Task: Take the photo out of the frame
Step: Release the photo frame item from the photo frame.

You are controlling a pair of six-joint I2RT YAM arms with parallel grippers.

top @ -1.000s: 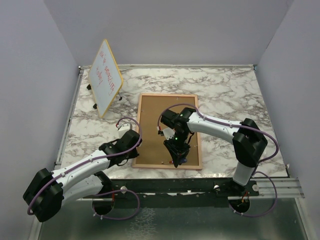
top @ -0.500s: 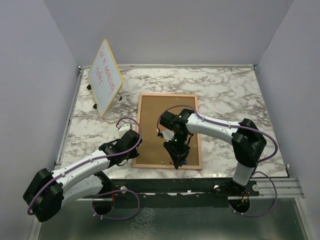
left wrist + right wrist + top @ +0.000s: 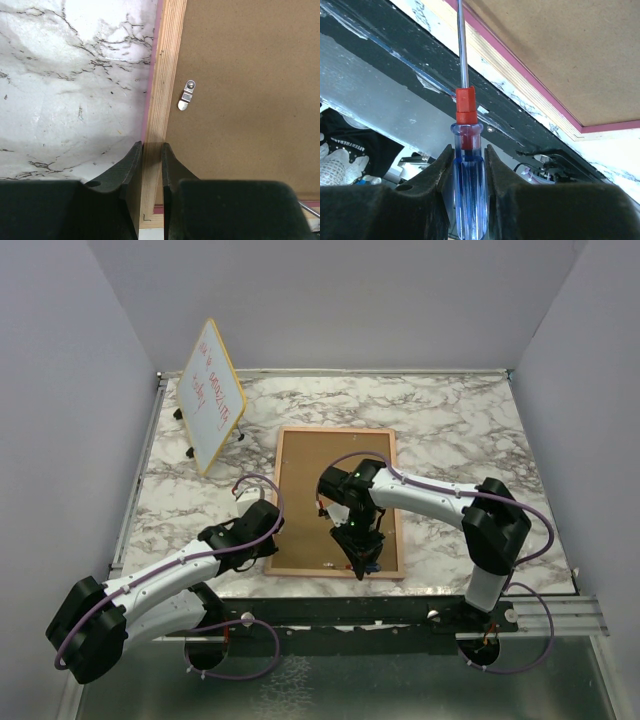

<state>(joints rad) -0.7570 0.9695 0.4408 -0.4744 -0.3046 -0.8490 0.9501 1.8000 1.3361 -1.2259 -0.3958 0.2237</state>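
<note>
Early | frame (image 3: 335,470) lay face down, backing (image 3: 240,75) on, photo unseen | left gripper (image 3: 151,150) pinched its edge | right gripper (image 3: 468,155) clamped screwdriver (image 3: 466,107)

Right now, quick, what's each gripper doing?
Left gripper: closed on the frame, at its wooden edge.
Right gripper: closed on a blue-handled screwdriver.

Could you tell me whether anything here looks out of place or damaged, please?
Nothing stands out. The pink-bordered rectangular picture frame lies flat, brown fibreboard back up, and the right end effector holds a blue-handled screwdriver near its front edge.
</note>
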